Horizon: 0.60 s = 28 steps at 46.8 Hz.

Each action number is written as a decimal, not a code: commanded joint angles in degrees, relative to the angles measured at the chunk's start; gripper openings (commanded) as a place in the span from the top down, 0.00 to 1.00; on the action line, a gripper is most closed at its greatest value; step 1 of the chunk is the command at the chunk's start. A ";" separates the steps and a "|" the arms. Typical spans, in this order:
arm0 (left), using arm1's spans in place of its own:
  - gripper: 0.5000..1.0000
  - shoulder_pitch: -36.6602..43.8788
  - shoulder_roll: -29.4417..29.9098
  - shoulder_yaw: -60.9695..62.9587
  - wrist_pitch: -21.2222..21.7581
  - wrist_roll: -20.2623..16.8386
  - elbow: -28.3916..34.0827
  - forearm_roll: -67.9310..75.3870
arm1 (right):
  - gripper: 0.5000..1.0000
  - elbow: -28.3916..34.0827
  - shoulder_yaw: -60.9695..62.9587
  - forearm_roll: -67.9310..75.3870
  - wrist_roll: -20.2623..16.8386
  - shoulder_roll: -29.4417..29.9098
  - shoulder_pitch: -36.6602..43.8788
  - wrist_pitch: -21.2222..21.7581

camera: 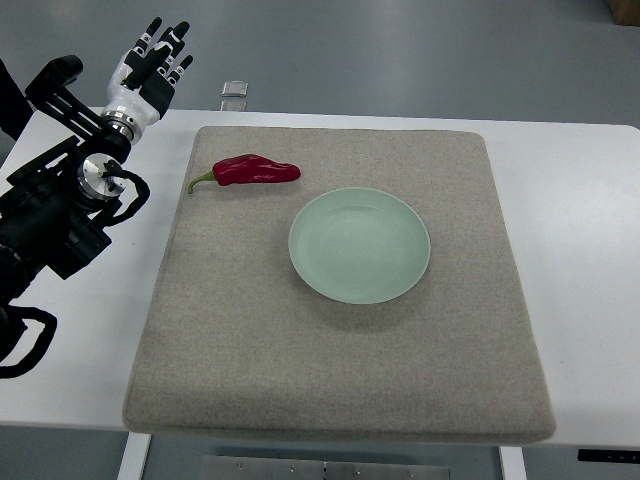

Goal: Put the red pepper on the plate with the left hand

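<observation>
Left hand [152, 62] is up by the table's [590, 200] far left corner, fingers spread, holding nothing. Pepper [252, 171] lies on the mat [240, 340], near the plate [360, 245], not touching.

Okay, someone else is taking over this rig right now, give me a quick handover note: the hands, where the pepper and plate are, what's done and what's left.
Left hand: raised at the far left corner of the table, fingers open, holding nothing, well clear of the pepper.
Right hand: not in view.
Red pepper: lying on the grey mat, far left part, stem pointing left, apart from the plate.
Plate: pale green, empty, near the middle of the mat, to the right of the pepper and nearer the robot.
Done: nothing yet; the pepper is not grasped.
Left: reach with the left hand, grasp the pepper, carry it to the plate, release.
</observation>
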 commanded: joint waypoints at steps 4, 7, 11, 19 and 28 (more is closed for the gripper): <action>0.01 -0.29 0.47 0.34 -0.09 0.02 0.00 1.10 | 0.14 0.00 0.00 0.00 -0.08 0.00 0.00 0.00; 0.02 -0.46 0.56 0.34 -0.09 0.02 0.00 3.12 | 0.14 0.00 0.00 0.00 0.00 0.00 0.00 0.00; 0.02 -0.55 0.56 0.60 0.17 0.11 -0.08 6.98 | 0.14 0.00 0.00 0.00 0.00 0.00 0.00 0.00; 0.02 -0.99 0.65 -0.01 0.35 0.11 -0.43 17.26 | 0.14 0.00 0.00 0.00 0.00 0.00 0.00 0.00; 0.02 -2.13 1.08 0.34 0.17 0.11 -3.07 23.68 | 0.14 0.00 0.00 0.00 0.00 0.00 0.00 0.00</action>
